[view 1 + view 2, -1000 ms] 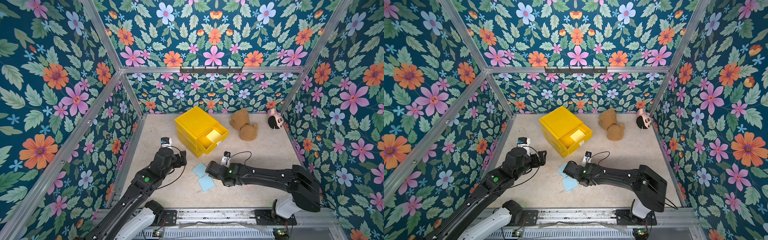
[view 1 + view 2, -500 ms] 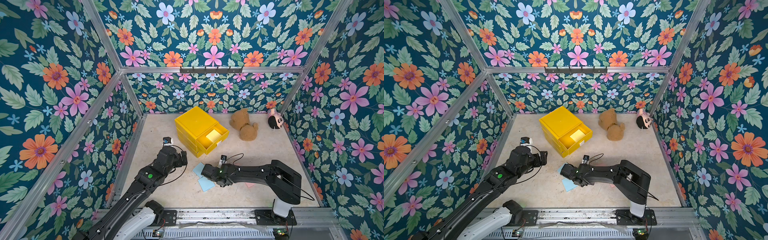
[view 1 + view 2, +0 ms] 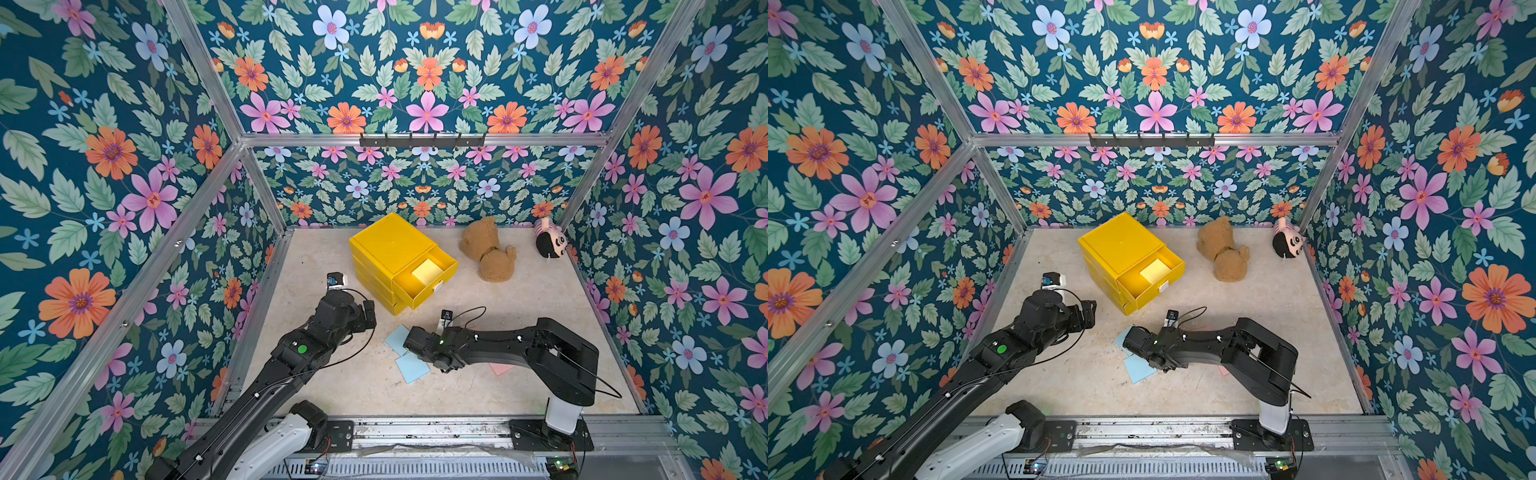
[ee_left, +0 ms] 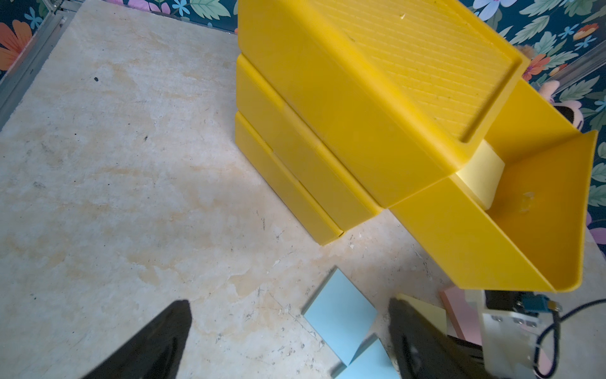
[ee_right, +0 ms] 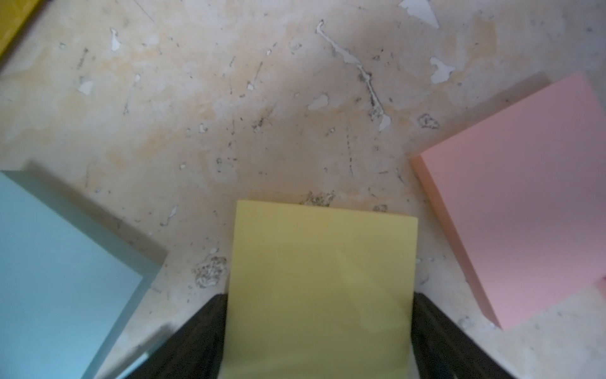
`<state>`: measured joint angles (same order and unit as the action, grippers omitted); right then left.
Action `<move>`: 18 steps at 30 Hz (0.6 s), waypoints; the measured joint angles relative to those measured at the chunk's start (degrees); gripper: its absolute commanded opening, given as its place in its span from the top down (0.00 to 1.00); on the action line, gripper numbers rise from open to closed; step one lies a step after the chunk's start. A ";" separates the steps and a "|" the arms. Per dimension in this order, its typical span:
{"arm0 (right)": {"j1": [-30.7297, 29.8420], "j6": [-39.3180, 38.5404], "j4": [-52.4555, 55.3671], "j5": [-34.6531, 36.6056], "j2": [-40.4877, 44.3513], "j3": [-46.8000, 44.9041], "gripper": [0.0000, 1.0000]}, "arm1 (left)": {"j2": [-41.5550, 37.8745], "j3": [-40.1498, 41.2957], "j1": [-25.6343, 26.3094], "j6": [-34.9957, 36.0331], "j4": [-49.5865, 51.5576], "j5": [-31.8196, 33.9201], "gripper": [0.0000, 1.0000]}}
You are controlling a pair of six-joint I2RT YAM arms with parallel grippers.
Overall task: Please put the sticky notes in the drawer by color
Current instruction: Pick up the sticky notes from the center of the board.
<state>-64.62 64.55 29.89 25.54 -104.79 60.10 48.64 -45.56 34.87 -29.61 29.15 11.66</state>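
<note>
Right wrist, yellow note (image 5: 321, 279) within right end effector (image 5: 319, 297), grip unclear, blue note (image 5: 59, 262), pink note (image 5: 524, 203) beside, left end effector (image 4: 290, 303) open

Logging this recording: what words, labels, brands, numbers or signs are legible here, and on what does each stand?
None can be read.
The yellow note, blue note, pink note and drawer show no writing.
The green dot on the left arm is plain.
The drawer's white tab is too small to tell.
</note>
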 measured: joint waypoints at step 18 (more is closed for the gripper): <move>-2.01 0.26 2.47 -0.31 2.47 0.87 0.17 | 0.15 0.79 0.00 -0.26 -0.55 -1.22 0.00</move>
<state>-66.63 64.82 32.36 25.23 -102.32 60.97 48.80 -44.77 34.87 -29.87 28.60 10.44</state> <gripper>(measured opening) 0.827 0.996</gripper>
